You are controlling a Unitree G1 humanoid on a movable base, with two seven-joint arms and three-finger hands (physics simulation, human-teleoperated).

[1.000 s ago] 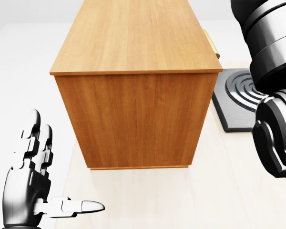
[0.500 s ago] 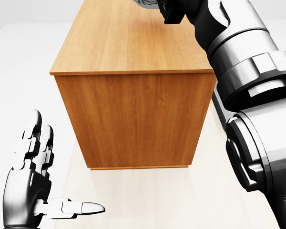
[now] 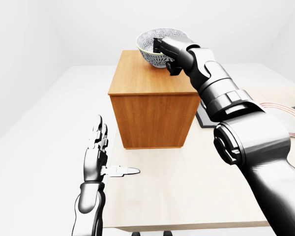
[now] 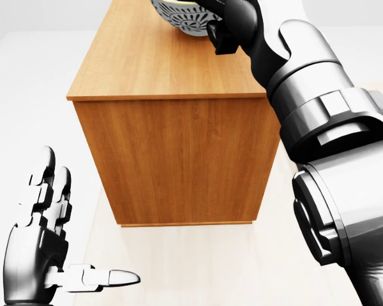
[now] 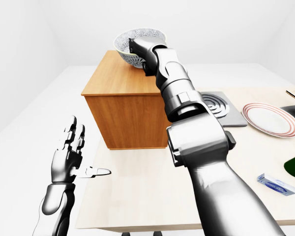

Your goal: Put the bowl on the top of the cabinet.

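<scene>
Bowl (image 3: 152, 45) in right hand (image 3: 168, 49), above cabinet (image 3: 150, 105).

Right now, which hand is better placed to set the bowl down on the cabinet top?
The right hand: it already grips the bowl over the far end of the cabinet. The left hand hangs open, low beside the table, nowhere near.

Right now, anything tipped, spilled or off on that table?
Nothing stands out. The bowl is upright in the right robot hand over the far end of the cabinet top. The striped plate and small blue packet lie flat on the table. No spills show.
</scene>
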